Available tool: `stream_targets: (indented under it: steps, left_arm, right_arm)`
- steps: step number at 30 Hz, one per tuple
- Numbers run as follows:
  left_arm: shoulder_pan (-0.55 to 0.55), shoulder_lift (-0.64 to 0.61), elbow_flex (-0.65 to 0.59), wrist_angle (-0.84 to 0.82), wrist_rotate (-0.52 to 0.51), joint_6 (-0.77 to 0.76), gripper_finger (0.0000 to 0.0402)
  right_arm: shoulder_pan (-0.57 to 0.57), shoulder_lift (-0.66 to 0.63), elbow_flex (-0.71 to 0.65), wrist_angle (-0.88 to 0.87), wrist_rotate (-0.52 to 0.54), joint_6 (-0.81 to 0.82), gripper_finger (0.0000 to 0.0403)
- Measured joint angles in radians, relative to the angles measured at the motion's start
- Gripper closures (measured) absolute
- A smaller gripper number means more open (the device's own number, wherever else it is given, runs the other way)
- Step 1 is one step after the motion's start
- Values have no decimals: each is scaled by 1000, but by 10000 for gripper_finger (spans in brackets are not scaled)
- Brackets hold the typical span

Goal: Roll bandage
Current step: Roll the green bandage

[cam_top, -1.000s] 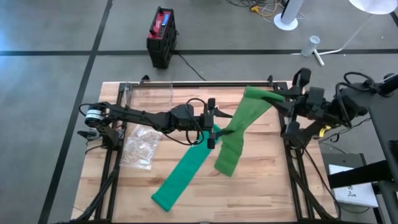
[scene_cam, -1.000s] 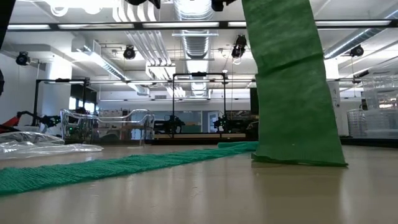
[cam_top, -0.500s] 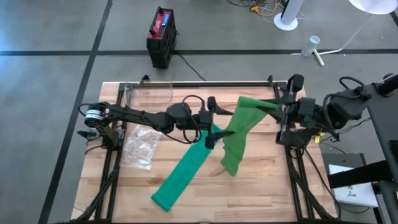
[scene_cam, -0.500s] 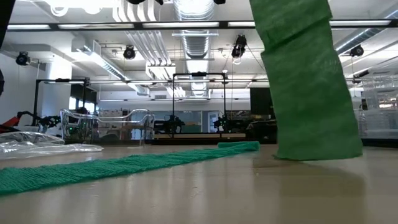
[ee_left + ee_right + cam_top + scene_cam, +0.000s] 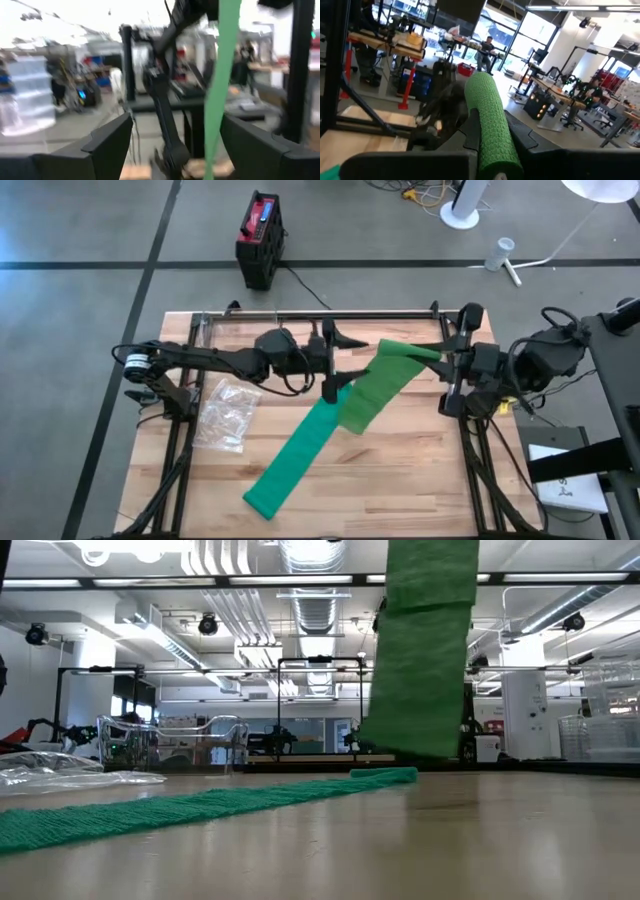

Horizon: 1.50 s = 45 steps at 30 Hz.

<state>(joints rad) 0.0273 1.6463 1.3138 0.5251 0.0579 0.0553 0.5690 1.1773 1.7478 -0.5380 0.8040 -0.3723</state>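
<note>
your right gripper (image 5: 447,352): clamped on bandage (image 5: 365,392) end, lifted | your left gripper (image 5: 332,365): spread wide, holding nothing, bandage hangs between fingers (image 5: 107,145)

Left arm reaches across the table's middle, its left gripper (image 5: 331,367) with fingers spread wide. Right gripper (image 5: 447,352) sits at the far right side, fingers clamped.

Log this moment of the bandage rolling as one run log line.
right gripper: shut on green bandage, end lifted off table | left gripper: open beside hanging strip | tail hanging above table | plastic bag: untouched
</note>
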Motion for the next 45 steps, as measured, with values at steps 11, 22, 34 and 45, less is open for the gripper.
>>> stream_targets:
  steps: [11, 22, 34, 45]
  left_arm:
    - [-7, 27, -71, -114, 13, -89, 90]
    - [-16, 29, -327, 180, -1, -198, 118]
    - [-34, 156, -329, 288, 10, -205, 135]
    - [-35, 218, -229, 223, 64, -171, 122]
  right_arm:
    - [0, 3, 161, -104, 0, 28, 367]
    - [0, 9, 210, -116, -36, 39, 365]
    - [0, 57, 209, -44, -68, -13, 365]
    - [0, 47, 211, -56, -13, -20, 365]
